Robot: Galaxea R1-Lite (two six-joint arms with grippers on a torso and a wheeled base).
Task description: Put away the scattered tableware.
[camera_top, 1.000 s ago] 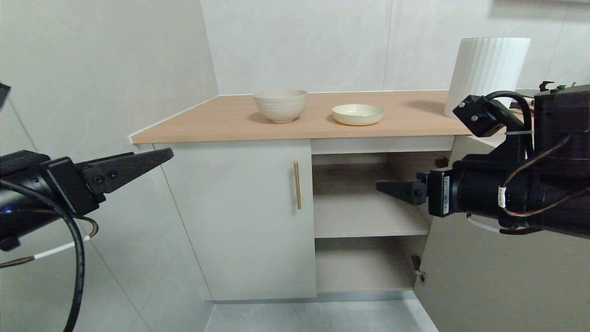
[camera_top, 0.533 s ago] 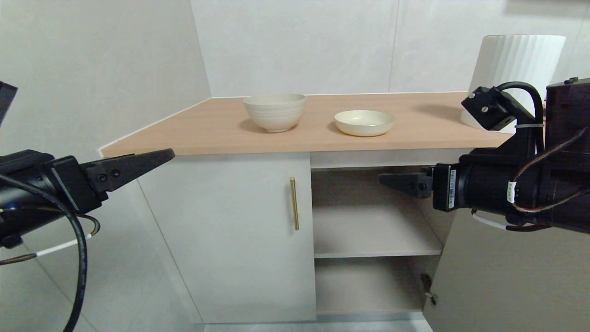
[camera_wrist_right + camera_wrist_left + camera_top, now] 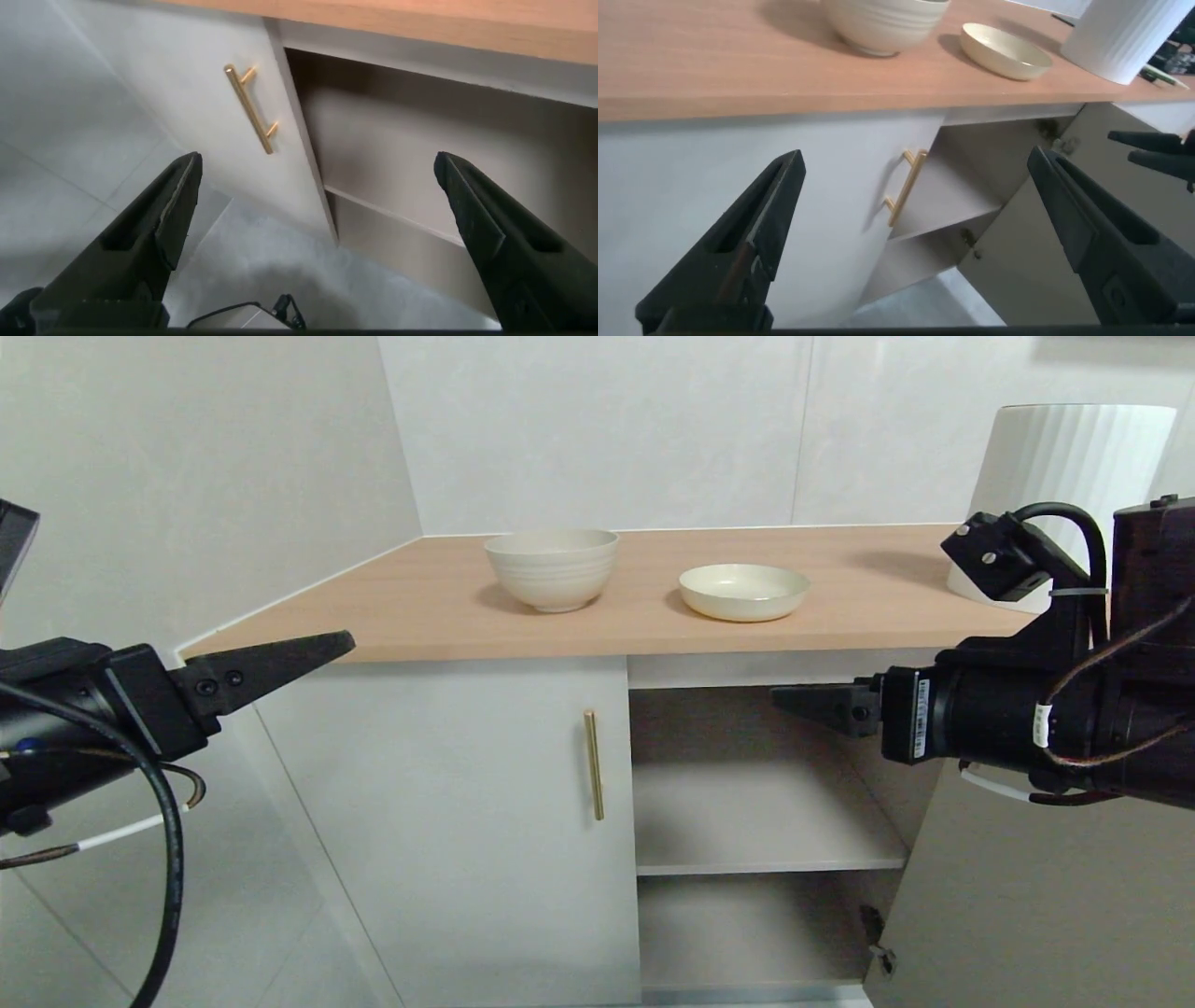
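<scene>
Wooden counter [image 3: 420,616] above both sets of fingers. Cabinet [image 3: 448,803] below it, open side just beyond right gripper [image 3: 794,698], spread wide, empty. Left gripper [image 3: 331,646] likewise agape, holding nothing. Bowl [image 3: 552,568] on counter, higher than fingertips, between grippers; smaller dish [image 3: 744,592] beside it, nearer right fingers.
</scene>
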